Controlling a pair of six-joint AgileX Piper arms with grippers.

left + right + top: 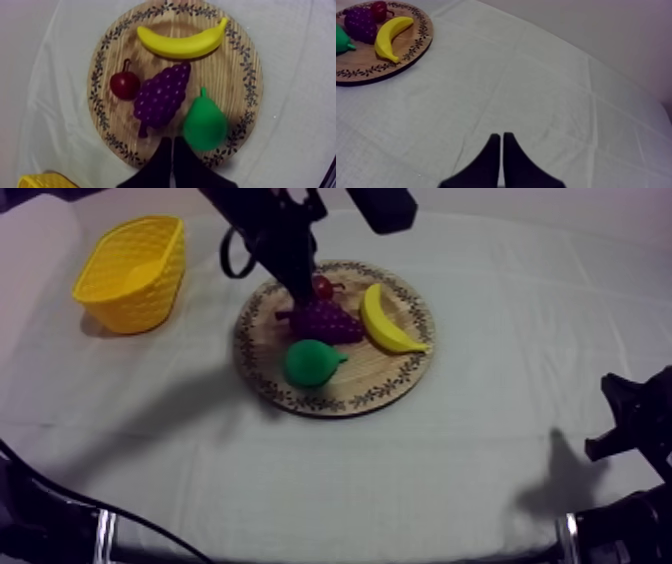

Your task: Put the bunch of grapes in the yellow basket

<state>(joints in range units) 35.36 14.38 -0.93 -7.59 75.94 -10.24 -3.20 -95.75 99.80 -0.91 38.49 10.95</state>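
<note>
Closest in, the left gripper [173, 143] hung over the near rim of the round wooden board [243, 60], its two black fingers [161, 162] pressed together in a narrow wedge with nothing between them. Just beyond their tips lay the bunch of grapes [162, 97] at the board's middle: deep purple, knobbly, broad at its short stem and narrowing toward the banana [182, 42]. It lay between the small red fruit [124, 85] and the pear [205, 122]. The yellow basket [135, 268] stood apart on the cloth [536, 90]. The right gripper [501, 136], likewise closed on nothing, sat low over bare cloth.
</note>
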